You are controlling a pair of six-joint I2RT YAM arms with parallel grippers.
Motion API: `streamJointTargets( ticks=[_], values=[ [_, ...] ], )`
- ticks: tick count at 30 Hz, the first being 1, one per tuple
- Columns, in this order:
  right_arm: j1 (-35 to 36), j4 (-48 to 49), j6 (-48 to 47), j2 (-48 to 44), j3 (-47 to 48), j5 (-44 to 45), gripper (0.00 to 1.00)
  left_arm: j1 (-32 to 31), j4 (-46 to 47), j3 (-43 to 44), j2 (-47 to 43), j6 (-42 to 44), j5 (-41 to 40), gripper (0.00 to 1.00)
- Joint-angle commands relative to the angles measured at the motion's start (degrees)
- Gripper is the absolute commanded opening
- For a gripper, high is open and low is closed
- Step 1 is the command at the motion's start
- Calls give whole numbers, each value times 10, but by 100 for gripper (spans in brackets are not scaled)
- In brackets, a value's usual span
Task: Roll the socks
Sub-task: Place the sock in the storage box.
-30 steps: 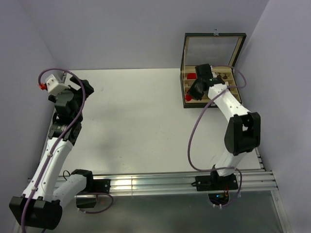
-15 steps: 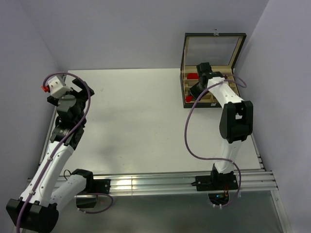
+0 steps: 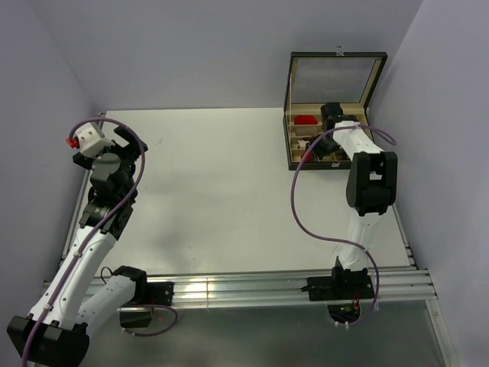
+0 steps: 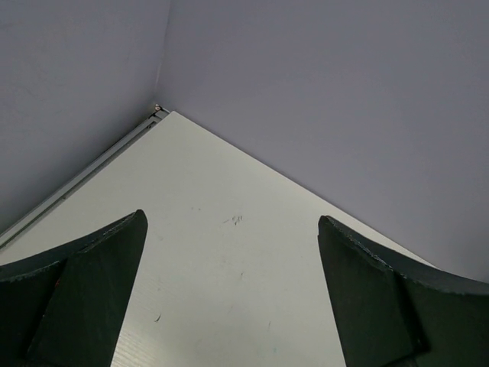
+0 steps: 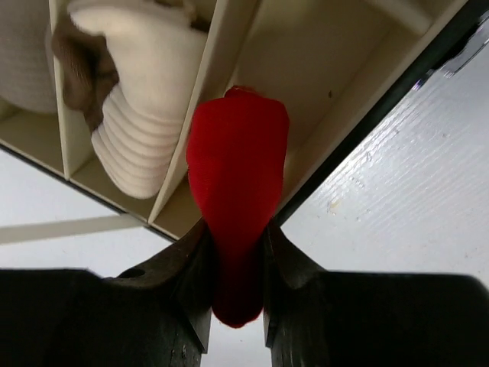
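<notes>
Top external: the left arm (image 3: 99, 206) is raised over the far-left corner of the bench (image 3: 221, 176), well apart from the open box (image 3: 325, 166) at the far right. The right arm (image 3: 365, 183) is stretched into that box. No sock is seen lying on the bench.

Left wrist: the left gripper (image 4: 233, 290) is seen with its fingers spread wide and nothing between them; only bare bench and the corner of the walls are in view beyond.

Right wrist: the right gripper (image 5: 237, 252) is closed on the red sock (image 5: 238, 168), which is pinched at one end and reaches over a divider near the front wall of the box. The cream sock (image 5: 145, 115), with a brown part showing, is bunched in the next compartment and is not touched.

Progress is judged to be late. One sock is being lowered into the box and the other already lies there. The held sock is still to be let go in the box, so little of the task is judged to be left.
</notes>
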Motion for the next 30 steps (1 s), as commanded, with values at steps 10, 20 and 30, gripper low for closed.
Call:
streamJointTargets(
  ticks=[10, 20, 30],
  values=[
    [-22, -8, 76, 48, 63, 78, 6, -5, 29, -7, -7, 14, -5, 100],
    [-13, -21, 72, 70, 79, 55, 59, -5, 32, -10, -4, 15, -4, 99],
    [-13, -34, 71, 31, 55, 49, 80, -6, 30, -9, -2, 15, -4, 99]
  ],
)
